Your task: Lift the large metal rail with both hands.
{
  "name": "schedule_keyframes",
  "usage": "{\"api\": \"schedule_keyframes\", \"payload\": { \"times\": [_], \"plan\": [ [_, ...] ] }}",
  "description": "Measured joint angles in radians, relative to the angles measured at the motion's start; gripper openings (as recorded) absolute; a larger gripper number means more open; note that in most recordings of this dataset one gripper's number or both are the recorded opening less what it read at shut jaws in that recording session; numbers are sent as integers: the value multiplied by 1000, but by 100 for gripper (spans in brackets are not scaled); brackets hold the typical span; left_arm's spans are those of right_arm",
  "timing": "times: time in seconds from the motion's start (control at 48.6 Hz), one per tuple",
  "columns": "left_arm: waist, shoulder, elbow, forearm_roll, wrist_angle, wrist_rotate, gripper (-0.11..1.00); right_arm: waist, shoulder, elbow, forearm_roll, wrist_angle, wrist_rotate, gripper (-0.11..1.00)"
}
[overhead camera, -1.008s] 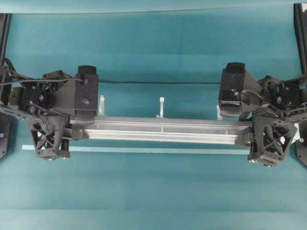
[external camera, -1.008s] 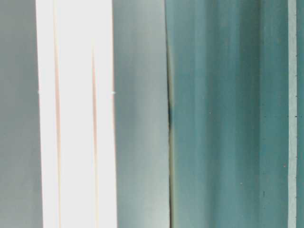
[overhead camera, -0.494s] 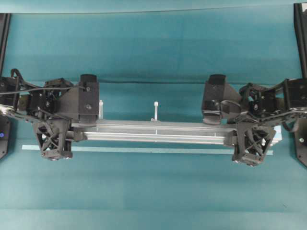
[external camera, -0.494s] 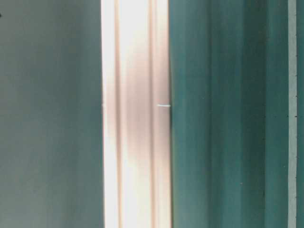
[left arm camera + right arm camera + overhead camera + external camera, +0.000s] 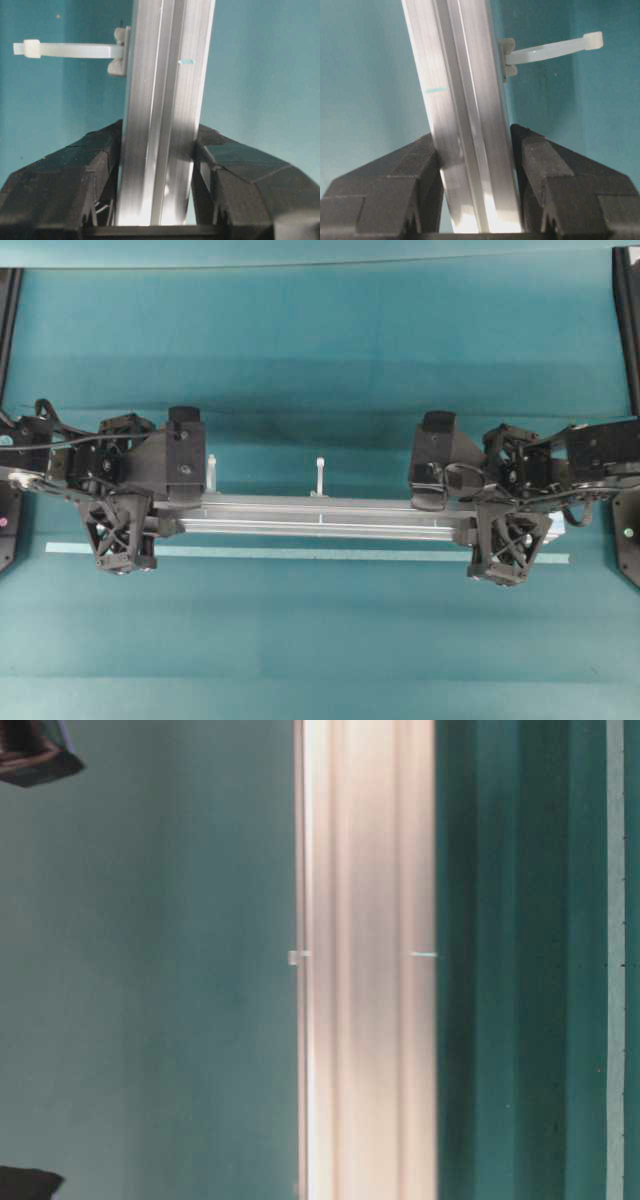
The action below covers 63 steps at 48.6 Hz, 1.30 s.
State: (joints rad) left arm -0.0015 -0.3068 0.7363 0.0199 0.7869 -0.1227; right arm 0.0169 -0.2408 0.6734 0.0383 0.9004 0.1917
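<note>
- Teal cloth (image 5: 320, 330) is covering the whole work surface, creased in long bands across the overhead view.
- The large metal rail (image 5: 315, 517) is running crosswise over the middle of that cloth, its grooved silver face catching the light; in the table-level view it is filling a bright band (image 5: 368, 1020) from top to bottom of the frame.
- The left gripper (image 5: 150, 520) is clamping one end of the rail, fingers (image 5: 75, 170) pressing against both of its long sides in the left wrist view.
- The right gripper (image 5: 480, 525) is clamping the opposite end in the same way, its fingers (image 5: 555, 175) squeezing the rail from both sides.
- A thin pale strip (image 5: 300, 554) is lying flat on the cloth just beside the rail and parallel to it, on the near side in the overhead view.
- White pegs (image 5: 320, 476) are sticking out from the rail's far edge; each wrist camera is showing one of them as a white cable tie (image 5: 70, 50) jutting sideways.
</note>
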Motion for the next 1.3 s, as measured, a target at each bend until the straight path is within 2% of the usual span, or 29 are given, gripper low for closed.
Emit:
{"api": "schedule_keyframes", "payload": {
  "times": [0.432,0.802,1.296],
  "plan": [
    [-18,106,71,6,-141,-67,36,-3,83,44,-2,-104,-21,40],
    [-21,147,95,6,-206,-69,36,6,146,72,0,-204,-21,40],
    [-17,190,112,6,-261,-69,36,6,206,81,0,-268,-21,40]
  ]
}}
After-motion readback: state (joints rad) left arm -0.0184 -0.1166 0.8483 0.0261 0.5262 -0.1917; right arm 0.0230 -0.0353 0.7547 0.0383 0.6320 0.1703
